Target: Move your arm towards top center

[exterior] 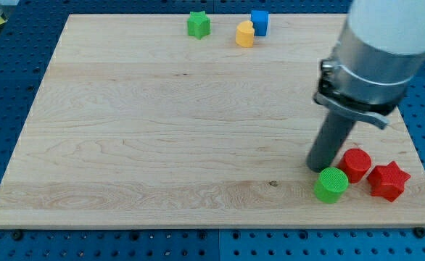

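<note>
green cylinder (331, 184) seemingly touches my tip (317, 167), bottom right.

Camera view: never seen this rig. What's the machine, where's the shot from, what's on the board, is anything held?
It is a robot arm ending in a straight dark rod, with no gripper, so nothing is held. It only pushes blocks with my tip, which sits at the view's lower right, just left of the red cylinder and above the green cylinder. A red star lies right of those. Near the view's top centre are a green star, a yellow heart-like block and a blue cube. All rest on a wooden board. The one camera looks down at a slant; its mounting is unknown.
</note>
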Controlling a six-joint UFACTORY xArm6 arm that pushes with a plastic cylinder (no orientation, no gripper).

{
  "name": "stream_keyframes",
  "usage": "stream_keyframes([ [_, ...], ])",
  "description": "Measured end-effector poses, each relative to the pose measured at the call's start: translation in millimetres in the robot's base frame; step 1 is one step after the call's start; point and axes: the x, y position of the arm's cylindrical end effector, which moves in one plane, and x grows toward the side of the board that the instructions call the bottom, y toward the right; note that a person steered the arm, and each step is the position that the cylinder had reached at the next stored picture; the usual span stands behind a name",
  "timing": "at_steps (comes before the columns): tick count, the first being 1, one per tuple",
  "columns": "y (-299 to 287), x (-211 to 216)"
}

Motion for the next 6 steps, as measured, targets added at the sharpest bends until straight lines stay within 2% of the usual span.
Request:
stream_keyframes([
  [1,-57,-22],
  [2,-118,-67],
  [4,-229,-195],
  [6,-228,-336],
])
